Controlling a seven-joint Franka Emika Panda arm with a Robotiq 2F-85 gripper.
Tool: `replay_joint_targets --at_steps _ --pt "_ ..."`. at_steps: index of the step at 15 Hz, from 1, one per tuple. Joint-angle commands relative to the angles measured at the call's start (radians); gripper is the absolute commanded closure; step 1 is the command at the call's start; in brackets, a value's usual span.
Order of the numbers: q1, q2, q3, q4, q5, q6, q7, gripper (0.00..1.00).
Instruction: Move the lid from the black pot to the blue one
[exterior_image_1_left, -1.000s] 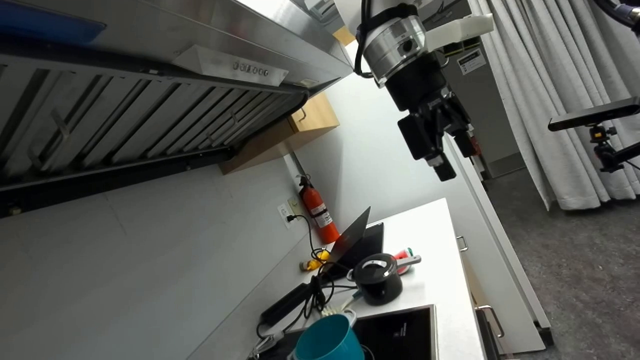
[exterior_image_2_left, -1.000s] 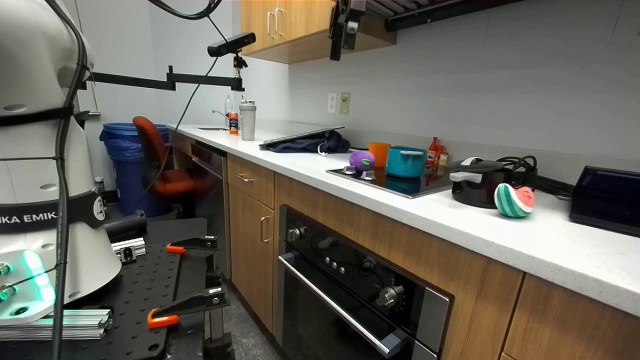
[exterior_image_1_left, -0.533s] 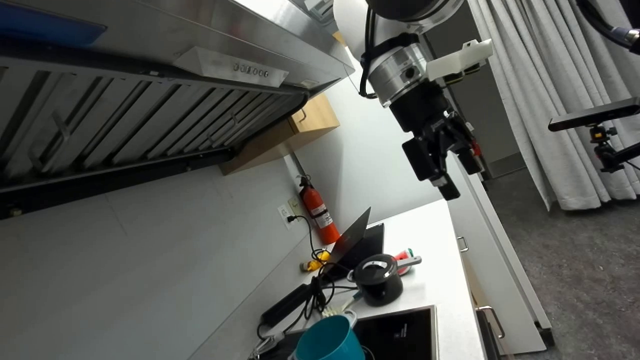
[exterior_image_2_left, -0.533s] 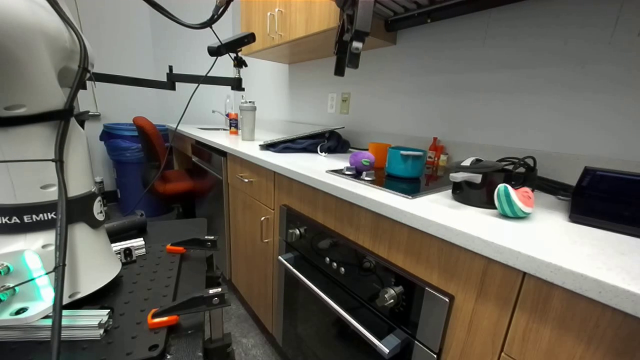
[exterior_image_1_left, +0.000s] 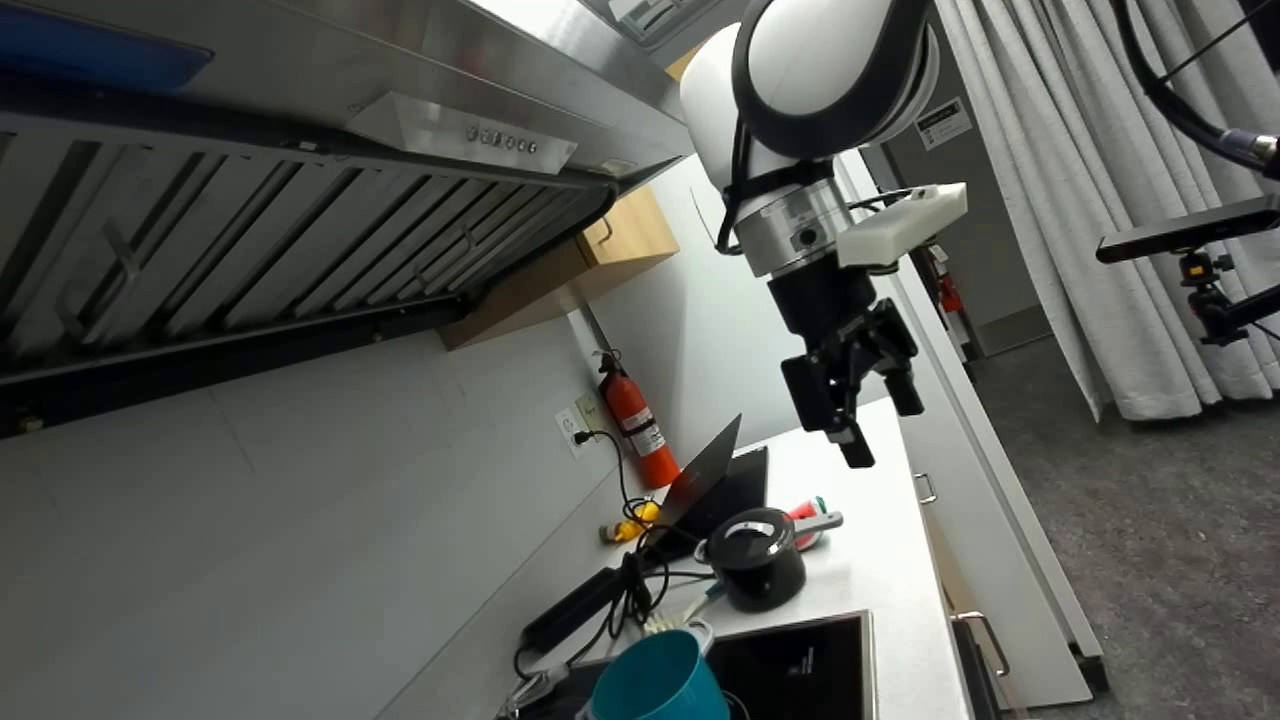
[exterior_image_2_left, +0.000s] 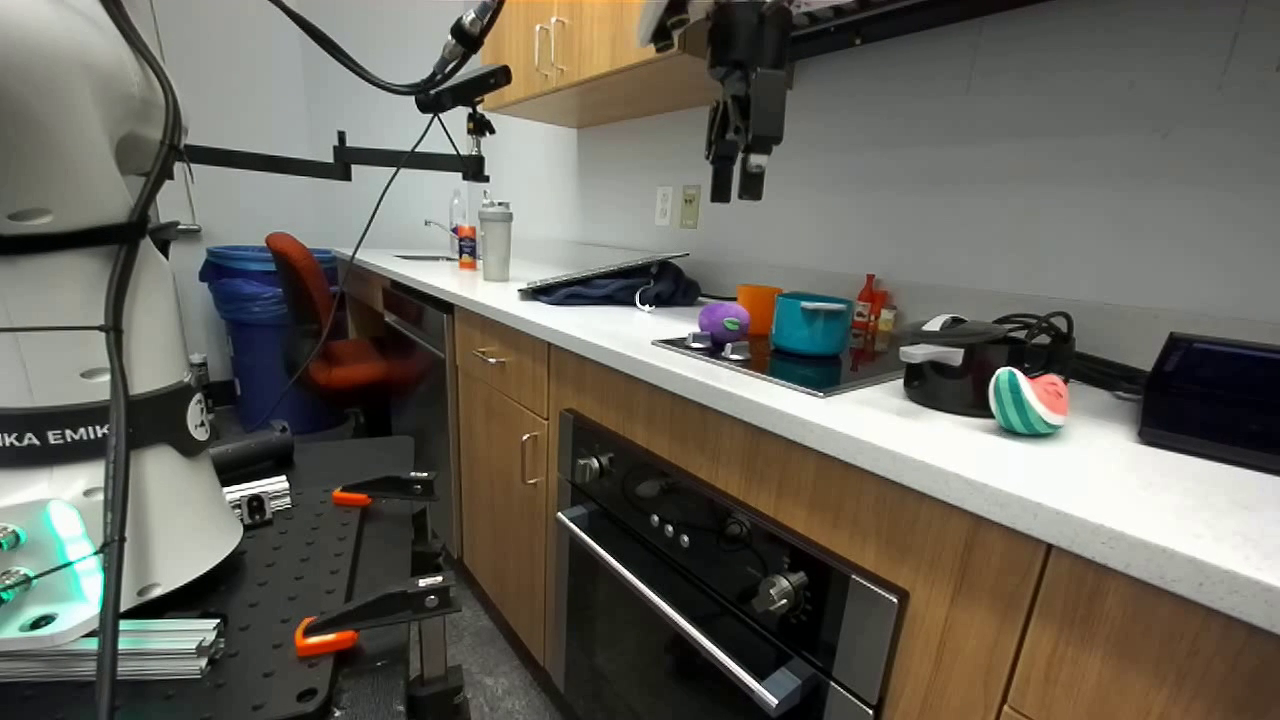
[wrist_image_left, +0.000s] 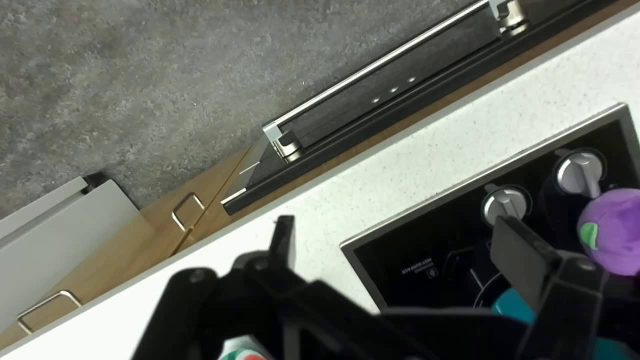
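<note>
Resting on top of the black pot (exterior_image_1_left: 768, 586), there's the lid (exterior_image_1_left: 750, 540), plain to see in both exterior views. The pot stands upright on the worktop (exterior_image_2_left: 1130, 490), just beside the cooktop (exterior_image_1_left: 830, 655), and a watermelon toy (exterior_image_2_left: 1025, 402) sits close by it; whether the two touch, I can't tell. Across on the cooktop, here's the blue pot (exterior_image_2_left: 810, 328), upright as well, its teal inside showing in an exterior view, with a purple toy (exterior_image_2_left: 724, 322) and an orange cup (exterior_image_2_left: 758, 308) near it.

Now the jaws: spread wide, fingertips (exterior_image_1_left: 857, 450) well apart, and in the wrist view the gap between them shows worktop and cooktop! They hang high above the worktop, tips pointing down, well apart from the lid and from both pots. One finger (wrist_image_left: 522, 260) cuts across the sight of the blue pot in the wrist view, an overlap in the line of view only.

And the arm (exterior_image_1_left: 712, 100): it reaches in from the top of an exterior view, white and bent at a big rounded joint (exterior_image_1_left: 820, 55), then runs down through a metal collar (exterior_image_1_left: 792, 225) to the jaws, a pale block (exterior_image_1_left: 903, 227) jutting from the side. Over in an exterior view, its white base (exterior_image_2_left: 175, 540) stands on a dark perforated plate (exterior_image_2_left: 315, 550), green light (exterior_image_2_left: 75, 555) glowing low down. Above the worktop looms the steel range hood (exterior_image_1_left: 400, 60), and a red fire extinguisher (exterior_image_1_left: 637, 420) shows near the wall (exterior_image_1_left: 250, 520).
</note>
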Motion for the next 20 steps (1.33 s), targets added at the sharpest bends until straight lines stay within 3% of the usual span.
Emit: replay_joint_targets --at_steps 1,7,13,20 --pt "0.004 0.070 -0.008 0.014 -0.015 0.146 0.054 0.00" --pt "0.009 0.160 -0.018 0.092 -0.133 0.276 0.097 0.00" --pt "0.007 0.273 -0.053 0.280 -0.254 0.210 -0.009 0.00" --pt "0.004 0.430 -0.062 0.478 -0.202 0.127 -0.218 0.00"
